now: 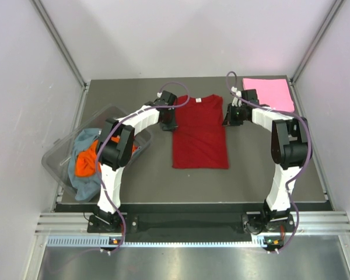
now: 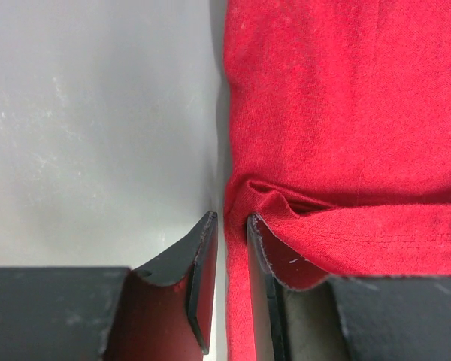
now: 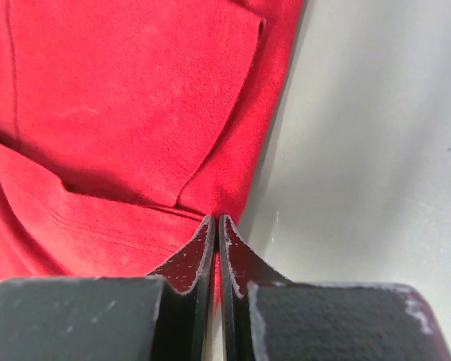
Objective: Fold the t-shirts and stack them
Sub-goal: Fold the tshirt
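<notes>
Top external view: clear plastic tub at far left holds an orange cloth shirt and a grey-blue cloth shirt. Left gripper sits at the left edge of the flat dark red cloth t-shirt at table centre, jaws part open astride that edge. Right gripper is pinched closed on its right edge. Folded light pink cloth shirt lies far right.

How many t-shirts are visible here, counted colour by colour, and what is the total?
dark red t-shirt, spread flat mid-table: 1
pink t-shirt, folded at the far right corner: 1
orange t-shirt, crumpled in the clear tub: 1
grey-blue t-shirt, crumpled in the same tub: 1, as far as the heap shows
Total visible: 4; the heap may hide more.
</notes>
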